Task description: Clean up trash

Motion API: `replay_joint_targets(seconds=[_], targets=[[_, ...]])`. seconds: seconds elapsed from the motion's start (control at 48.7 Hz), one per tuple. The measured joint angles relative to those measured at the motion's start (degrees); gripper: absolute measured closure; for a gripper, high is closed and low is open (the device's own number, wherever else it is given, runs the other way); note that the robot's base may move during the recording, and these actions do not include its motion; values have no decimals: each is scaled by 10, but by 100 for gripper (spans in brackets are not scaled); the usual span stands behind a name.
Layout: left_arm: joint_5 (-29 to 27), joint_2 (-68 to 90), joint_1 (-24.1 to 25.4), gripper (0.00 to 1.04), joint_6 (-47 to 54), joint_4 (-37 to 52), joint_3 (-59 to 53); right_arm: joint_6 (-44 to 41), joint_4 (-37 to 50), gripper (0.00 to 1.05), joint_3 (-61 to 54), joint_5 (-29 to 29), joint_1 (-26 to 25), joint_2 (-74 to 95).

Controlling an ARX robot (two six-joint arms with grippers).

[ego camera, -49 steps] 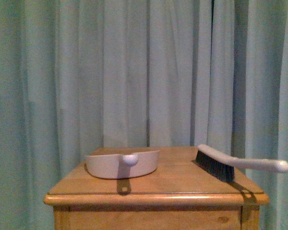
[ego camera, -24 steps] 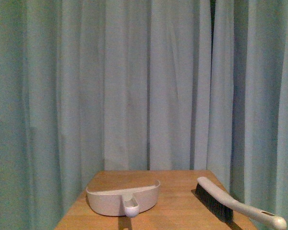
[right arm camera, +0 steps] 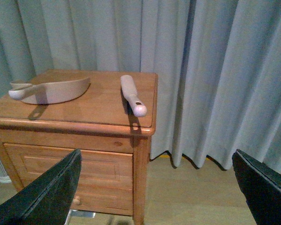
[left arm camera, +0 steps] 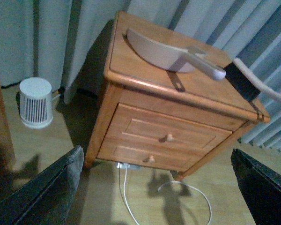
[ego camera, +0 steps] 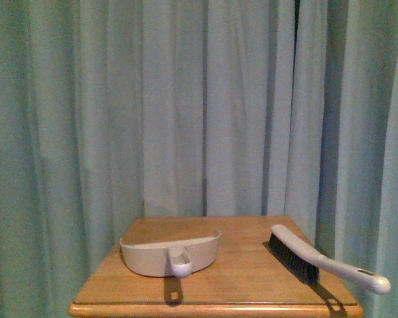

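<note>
Trash not vis., dustpan (ego camera: pixel 146 255) interior hidden

The dustpan (ego camera: pixel 170 252) is showing a pale pinkish beige. The brush (ego camera: pixel 298 250) is showing a whitish handle over black bristles. The table (ego camera: pixel 252 285) is glowing in honey-brown wood. The curtains (ego camera: pixel 199 99) are appearing plain grey-green. The small appliance (left arm camera: pixel 35 103) on the floor is looking white, with dark vertical slits.
</note>
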Motion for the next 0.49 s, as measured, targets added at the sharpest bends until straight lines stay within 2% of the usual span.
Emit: replay_joint_targets(seconds=[0.062,0.185,0.39,0.493], targets=[[-6,84,0,8,12,51,40,0,0,7,0,0,0,0],[-54,215,-18,8,62,45,136,0,0,7,0,0,0,0],[-139,375,-97,8,159,-81,372,0,0,7,0,0,0,0],[-186,453,-154,8,186,-154,499,0,0,7,0,0,0,0]])
